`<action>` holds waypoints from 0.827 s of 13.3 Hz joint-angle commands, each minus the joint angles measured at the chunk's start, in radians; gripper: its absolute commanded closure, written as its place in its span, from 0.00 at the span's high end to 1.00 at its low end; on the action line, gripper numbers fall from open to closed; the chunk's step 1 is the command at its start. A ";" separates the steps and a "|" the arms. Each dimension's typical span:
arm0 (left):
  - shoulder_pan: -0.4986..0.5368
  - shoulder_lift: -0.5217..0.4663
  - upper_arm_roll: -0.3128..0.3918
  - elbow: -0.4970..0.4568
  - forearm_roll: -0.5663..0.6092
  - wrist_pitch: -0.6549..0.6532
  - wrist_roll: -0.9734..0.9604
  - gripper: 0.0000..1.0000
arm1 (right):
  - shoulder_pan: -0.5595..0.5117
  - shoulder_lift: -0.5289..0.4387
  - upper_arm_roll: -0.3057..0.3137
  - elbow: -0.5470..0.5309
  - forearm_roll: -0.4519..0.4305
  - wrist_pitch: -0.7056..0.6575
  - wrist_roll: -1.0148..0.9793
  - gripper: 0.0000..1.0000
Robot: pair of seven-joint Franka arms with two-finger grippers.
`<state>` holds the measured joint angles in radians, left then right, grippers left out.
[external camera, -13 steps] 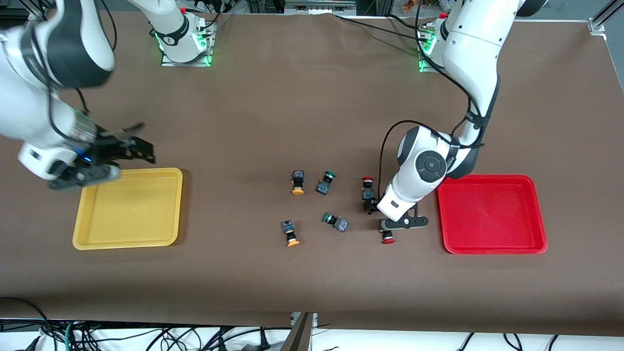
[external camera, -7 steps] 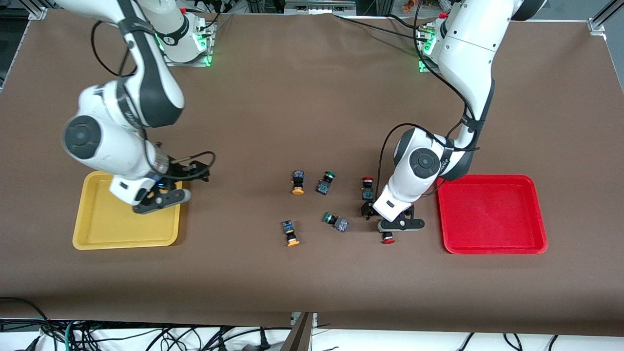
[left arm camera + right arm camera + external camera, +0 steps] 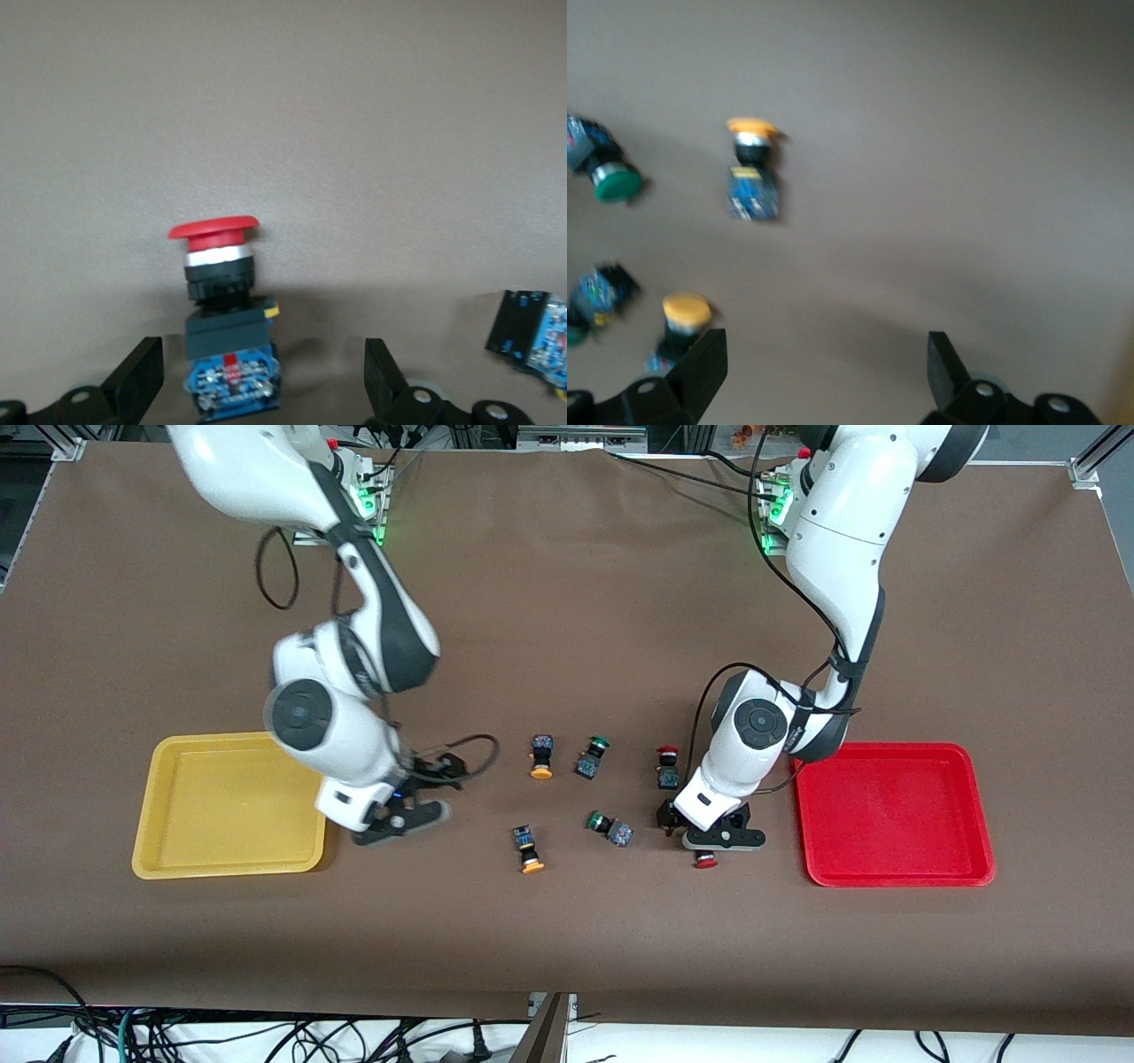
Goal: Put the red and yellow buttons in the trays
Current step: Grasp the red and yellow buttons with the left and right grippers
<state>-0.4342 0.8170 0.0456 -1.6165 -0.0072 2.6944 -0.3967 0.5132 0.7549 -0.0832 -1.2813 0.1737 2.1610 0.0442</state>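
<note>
The right arm has swung away from the yellow tray [image 3: 230,806] toward the middle of the table within the last second, and its right gripper [image 3: 403,819] now hangs over bare brown cloth between that tray and the loose buttons, fingers spread and holding nothing. The left gripper [image 3: 719,837] has barely shifted and sits low over one red button [image 3: 706,858], its fingers [image 3: 137,381] parted on either side of the switch's dark body without yet closing, as the left wrist view shows.

The second red button [image 3: 668,766] lies just beside the left arm's wrist. Two yellow buttons, one [image 3: 541,755] farther from the front camera and one [image 3: 528,849] nearer, lie toward the middle, with two green-capped switches [image 3: 594,755] [image 3: 610,828] among them. The red tray [image 3: 895,815] at the left arm's end and the yellow tray are both empty, so no button has been placed.

The risk looks greatest at the left arm's grasp: the button lies on its side, and fingers closing off-centre could roll or flick it away. The right gripper, heading into a crowded cluster, could nudge a green switch or seize it by mistake.
</note>
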 commanded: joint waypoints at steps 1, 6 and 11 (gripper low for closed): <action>0.002 0.007 0.010 0.010 0.041 0.008 0.004 1.00 | 0.043 0.145 -0.016 0.106 0.000 0.165 0.034 1.00; 0.023 0.010 0.010 0.006 0.062 0.008 0.027 1.00 | 0.097 0.244 -0.020 0.114 -0.006 0.399 0.036 1.00; 0.028 0.004 0.010 0.006 0.062 0.007 0.027 0.31 | 0.120 0.300 -0.023 0.111 -0.010 0.480 0.054 0.89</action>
<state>-0.4150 0.8215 0.0578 -1.6166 0.0319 2.6948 -0.3831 0.6242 1.0171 -0.0892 -1.2078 0.1728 2.6215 0.0759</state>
